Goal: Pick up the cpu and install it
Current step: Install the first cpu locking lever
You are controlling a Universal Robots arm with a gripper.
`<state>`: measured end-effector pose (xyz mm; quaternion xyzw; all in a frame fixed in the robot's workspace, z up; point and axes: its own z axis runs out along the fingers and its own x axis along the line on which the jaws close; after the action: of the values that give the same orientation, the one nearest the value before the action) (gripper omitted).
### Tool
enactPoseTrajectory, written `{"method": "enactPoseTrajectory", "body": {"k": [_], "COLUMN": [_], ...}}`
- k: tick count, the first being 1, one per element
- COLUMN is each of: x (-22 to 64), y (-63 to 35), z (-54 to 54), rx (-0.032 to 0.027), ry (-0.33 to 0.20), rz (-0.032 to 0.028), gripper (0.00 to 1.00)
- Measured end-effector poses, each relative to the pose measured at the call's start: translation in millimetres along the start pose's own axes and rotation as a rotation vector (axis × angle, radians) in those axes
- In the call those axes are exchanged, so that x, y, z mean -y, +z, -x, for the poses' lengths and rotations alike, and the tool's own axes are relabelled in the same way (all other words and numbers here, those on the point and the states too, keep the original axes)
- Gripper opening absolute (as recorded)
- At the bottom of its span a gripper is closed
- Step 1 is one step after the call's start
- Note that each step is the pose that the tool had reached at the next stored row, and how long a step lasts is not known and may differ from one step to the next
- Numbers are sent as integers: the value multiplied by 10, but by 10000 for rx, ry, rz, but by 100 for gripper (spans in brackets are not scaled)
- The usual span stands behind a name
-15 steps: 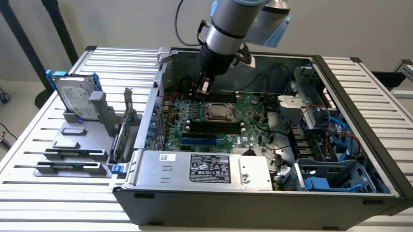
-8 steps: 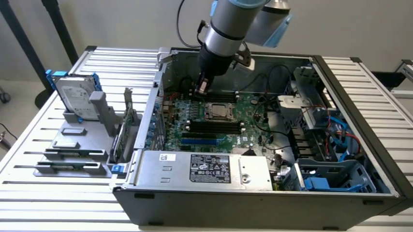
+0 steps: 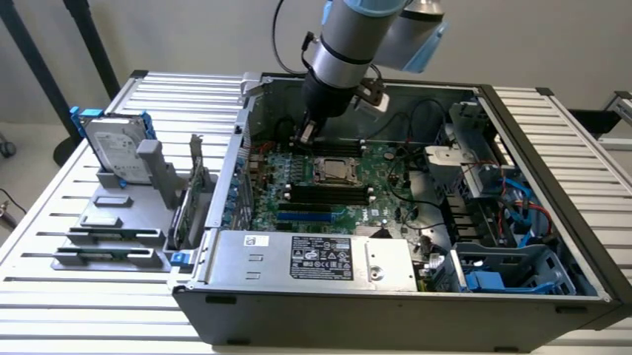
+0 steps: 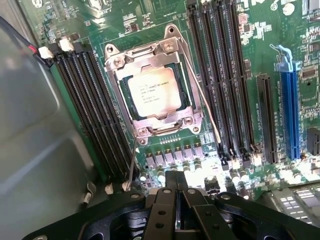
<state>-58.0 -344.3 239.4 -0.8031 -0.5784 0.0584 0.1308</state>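
I am hovering my claw [image 4: 176, 181] above the motherboard [image 3: 383, 164], pinched fully closed and gripping nothing. The cpu [image 4: 154, 92] is lying flat in its socket, metal top up. It is square, with its edges running along the flanking memory slots [image 4: 225, 75], and a metal frame [image 4: 150, 53] is rimming it.

Silver-grey cpu [image 4: 154, 92], green motherboard [image 4: 260, 55], black memory slots [image 4: 222, 85], blue expansion slot [image 4: 290, 110], black gripper [image 4: 176, 182], white slatted table [image 3: 49, 222]

Nothing legible
Print on the cpu [image 4: 154, 95] is too small to read; the power supply label [image 3: 327, 259] likewise
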Motion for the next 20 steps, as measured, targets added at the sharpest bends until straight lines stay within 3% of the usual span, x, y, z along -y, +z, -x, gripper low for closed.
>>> {"method": "enactPoseTrajectory", "body": {"k": [7,11,15,20], "x": [52,147,187,198], "y": [-22,-18,-9,-8], "z": [31,66,80,83], "rx": [-201,-275,-366,-580], "ry": [155,170,424,949], "rz": [-166,-188,-176,-157], "gripper": [11,11,11,11]}}
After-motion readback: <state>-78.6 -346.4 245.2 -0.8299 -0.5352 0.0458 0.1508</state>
